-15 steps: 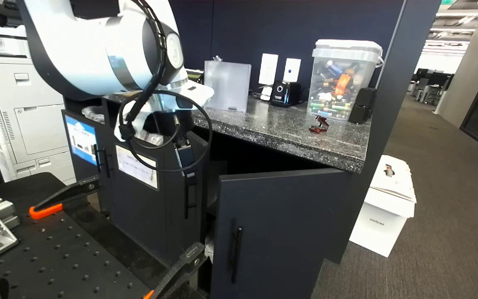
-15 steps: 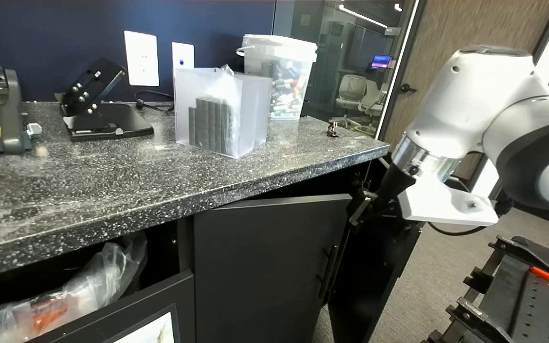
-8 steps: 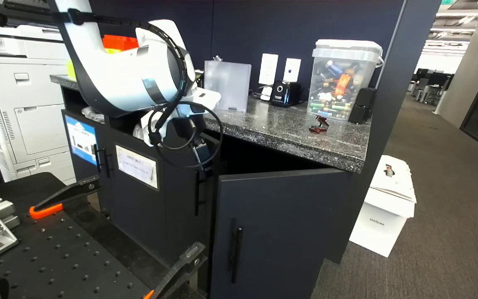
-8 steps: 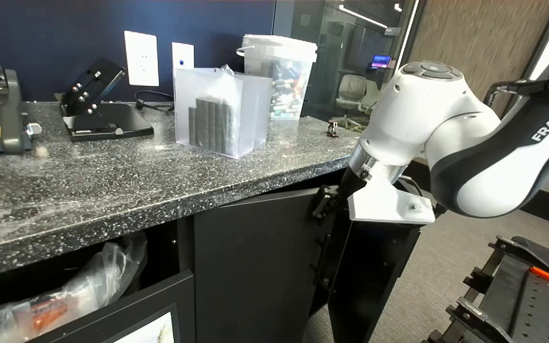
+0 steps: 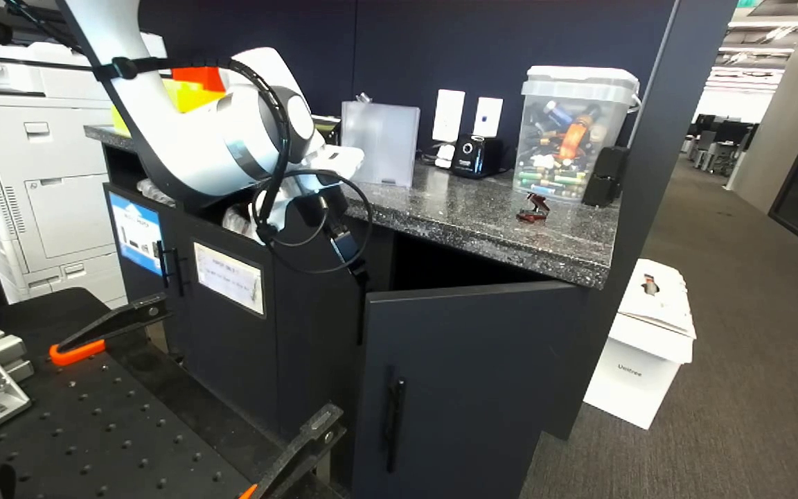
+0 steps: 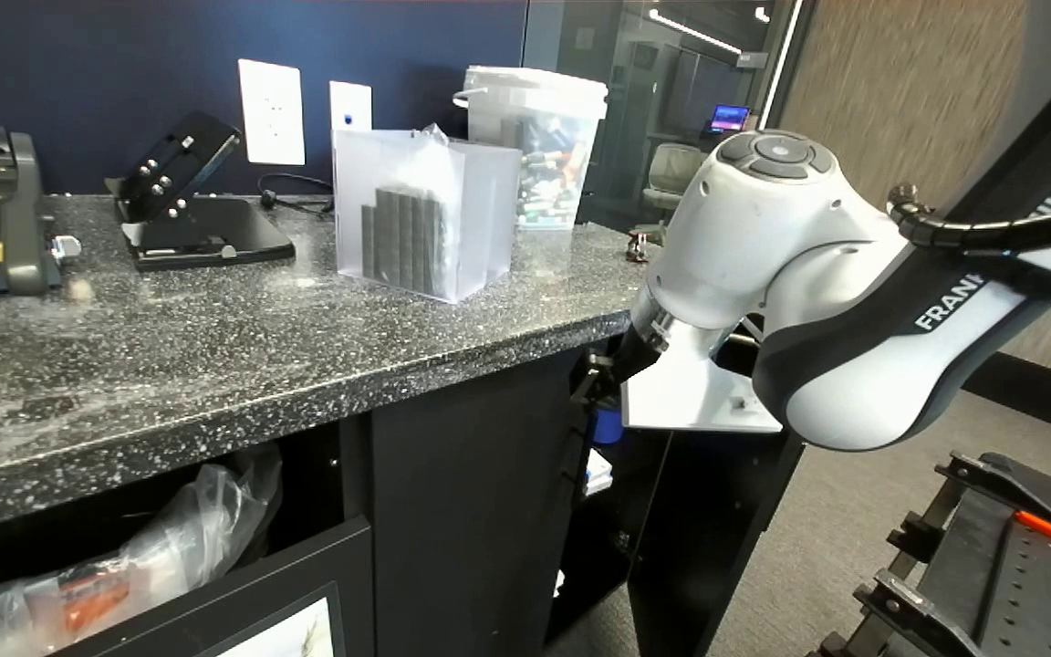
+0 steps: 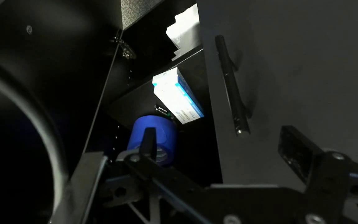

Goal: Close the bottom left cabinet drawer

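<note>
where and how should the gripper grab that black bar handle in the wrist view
Probably mid-bar on the black bar handle, coming straight at the outer face of the door, the open gripper straddling the bar's long sides: the bar looks slim and straight and seems to stand off the door.

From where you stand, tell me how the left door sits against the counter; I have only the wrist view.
Observer: It looks nearly shut: in an exterior view, the front of the counter hides the top of the left door.
Operator: Now report on its neighbour.
Observer: An exterior view shows the handle of the open right door on its outer face, near the free edge.
Operator: Add what stands up top.
Observer: Among other things, a clear bucket stands on the counter in both exterior views.
</note>
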Controlling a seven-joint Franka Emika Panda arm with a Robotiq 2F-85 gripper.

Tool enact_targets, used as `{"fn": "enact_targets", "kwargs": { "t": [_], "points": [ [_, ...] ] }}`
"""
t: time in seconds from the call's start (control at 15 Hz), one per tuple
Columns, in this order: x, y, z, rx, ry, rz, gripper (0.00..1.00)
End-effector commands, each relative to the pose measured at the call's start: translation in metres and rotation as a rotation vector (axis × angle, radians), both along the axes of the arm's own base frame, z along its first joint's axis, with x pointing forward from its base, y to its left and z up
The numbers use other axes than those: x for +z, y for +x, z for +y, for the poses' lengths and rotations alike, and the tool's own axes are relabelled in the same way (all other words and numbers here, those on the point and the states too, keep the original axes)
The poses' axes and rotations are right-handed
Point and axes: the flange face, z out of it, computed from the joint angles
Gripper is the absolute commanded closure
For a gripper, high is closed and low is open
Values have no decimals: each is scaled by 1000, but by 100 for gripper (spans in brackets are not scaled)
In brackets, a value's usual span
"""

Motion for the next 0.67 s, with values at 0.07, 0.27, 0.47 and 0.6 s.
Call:
{"fn": "enact_targets", "kwargs": {
  "t": [0.07,0.27,0.47,0.6],
  "points": [
    [0,-9,-19,-14,5,20,0],
    [16,-41,-41,75,80,163,0],
    [34,-73,-82,159,114,260,0],
    [10,-55,-76,85,94,215,0]
  ]
}}
